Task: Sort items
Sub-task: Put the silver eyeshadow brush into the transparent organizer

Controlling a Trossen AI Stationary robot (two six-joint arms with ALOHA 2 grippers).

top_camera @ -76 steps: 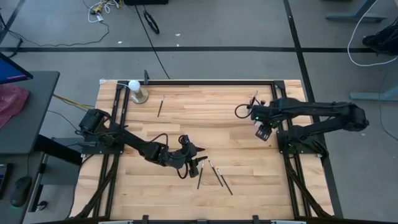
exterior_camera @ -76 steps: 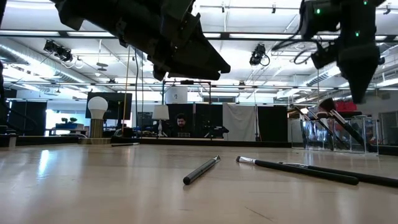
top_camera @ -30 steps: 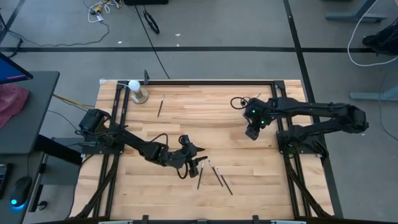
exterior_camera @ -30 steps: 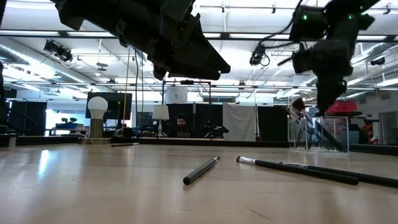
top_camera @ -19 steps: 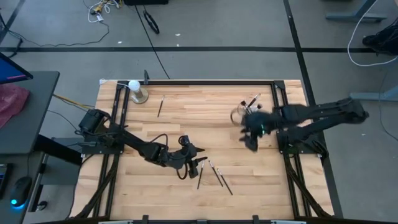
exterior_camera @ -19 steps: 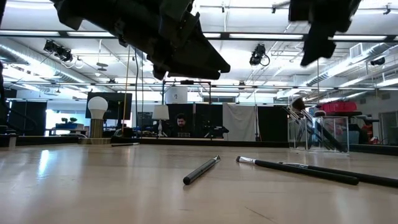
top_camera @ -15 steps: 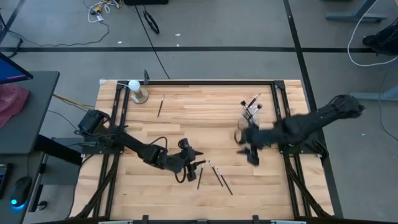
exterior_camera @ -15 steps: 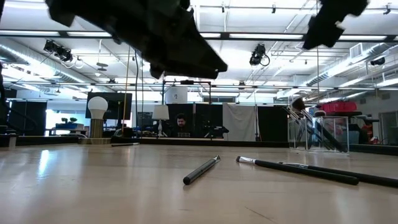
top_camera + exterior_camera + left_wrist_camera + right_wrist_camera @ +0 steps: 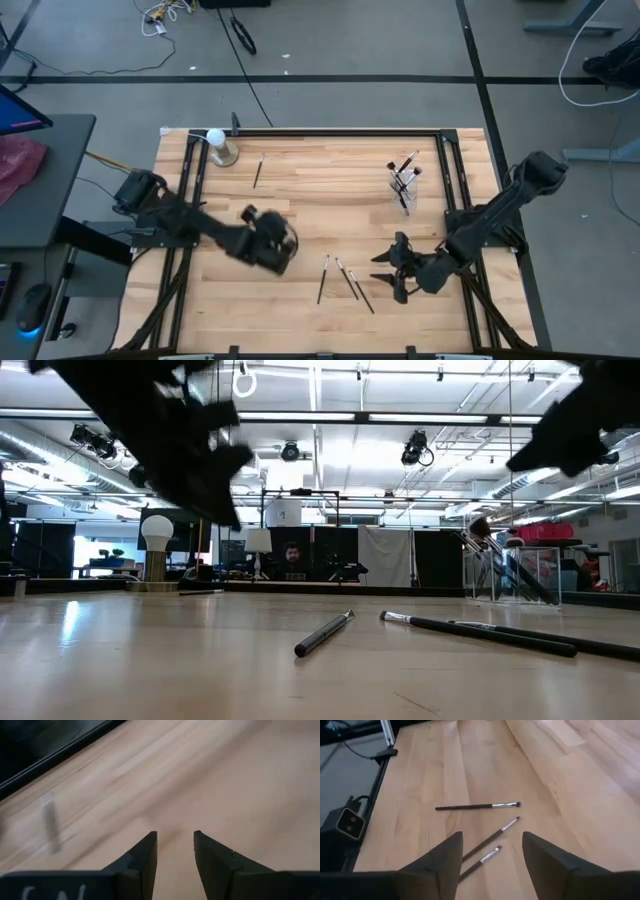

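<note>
Sorting looks partly done: several thin dark makeup brushes [image 9: 403,176] already stand in the small clear cup [image 9: 404,184] near the wooden table's [image 9: 300,190] far right side, while three loose brushes [image 9: 343,281] lie near the front edge and another single brush [image 9: 258,170] lies farther back by the white ball on its metallic base [image 9: 218,146]. Just beside the three, the right gripper [image 9: 388,270] hovers with fingers apart, empty, facing them. Well to their left, the left gripper [image 9: 175,851] holds nothing, fingers slightly parted.
</note>
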